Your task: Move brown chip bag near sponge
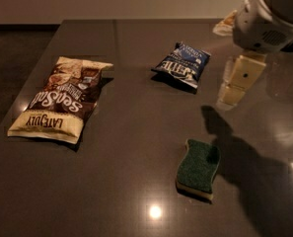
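The brown chip bag (59, 98) lies flat at the left of the dark table, its cream "LATE JULY" band toward the front edge. The sponge (198, 168), green top over a pale yellow base, lies at the front middle-right, well apart from the bag. My gripper (238, 81) hangs above the table at the right, below the white arm housing (269, 19). It is behind and to the right of the sponge and far from the brown bag, and holds nothing that I can see. The arm's shadow falls on the sponge's right side.
A smaller dark blue chip bag (183, 66) lies at the back middle, just left of the gripper. The dark table (131, 132) ends at its left edge beside the brown bag. A bright light reflection sits near the front edge.
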Controlling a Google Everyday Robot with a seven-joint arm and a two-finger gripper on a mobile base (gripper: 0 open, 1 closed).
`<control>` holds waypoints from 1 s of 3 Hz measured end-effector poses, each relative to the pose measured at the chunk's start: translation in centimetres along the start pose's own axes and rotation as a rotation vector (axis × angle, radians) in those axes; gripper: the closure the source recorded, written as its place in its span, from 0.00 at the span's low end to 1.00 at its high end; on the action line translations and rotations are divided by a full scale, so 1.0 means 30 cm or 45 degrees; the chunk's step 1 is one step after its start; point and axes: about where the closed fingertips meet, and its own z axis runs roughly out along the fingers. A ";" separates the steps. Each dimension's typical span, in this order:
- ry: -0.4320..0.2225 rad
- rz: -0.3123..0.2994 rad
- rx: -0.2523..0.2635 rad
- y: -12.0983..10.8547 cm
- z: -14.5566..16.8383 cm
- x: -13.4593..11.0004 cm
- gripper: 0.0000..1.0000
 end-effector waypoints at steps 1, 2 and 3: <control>-0.079 -0.087 -0.007 -0.067 0.071 -0.118 0.00; -0.132 -0.186 -0.023 -0.108 0.156 -0.248 0.00; -0.163 -0.279 -0.050 -0.118 0.239 -0.374 0.00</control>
